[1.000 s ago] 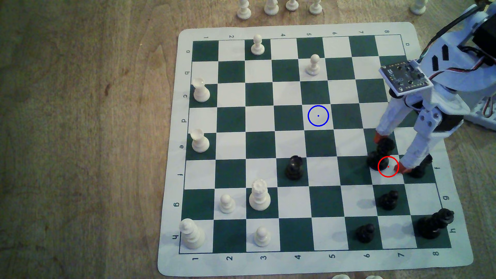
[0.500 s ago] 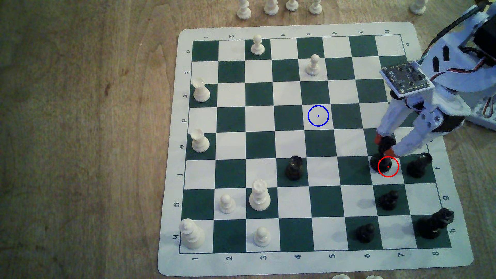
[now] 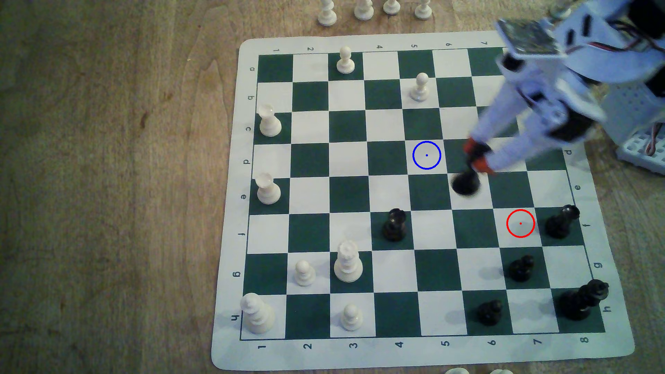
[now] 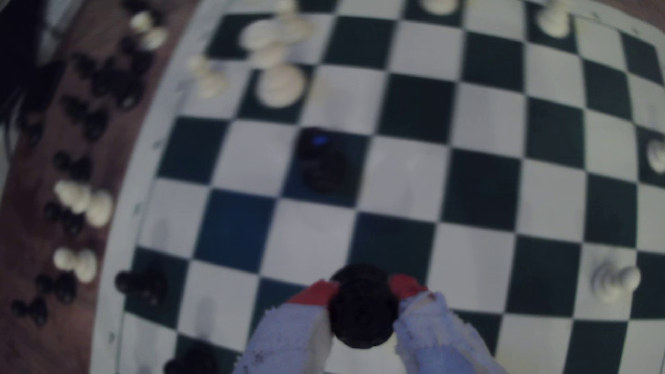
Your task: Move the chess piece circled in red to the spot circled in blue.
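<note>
My gripper is shut on the head of the black notched-head piece, which hangs blurred above the board. Its wide round base shows below my orange fingertips. The piece is about one square to the exterior view's right of the blue-ringed cream square, and slightly nearer the camera. The red-ringed cream square holds nothing. In the wrist view the piece sits clamped in the gripper, between my red-tipped fingers.
A black piece stands two rows nearer than the blue ring. Another black piece stands beside the red ring, with black pawns and a tall black piece nearer. A white pawn stands behind the blue ring.
The gripper closed on the black piece, lifted it off the red-ringed square and carried it up and to the exterior view's left, toward the blue ring.
</note>
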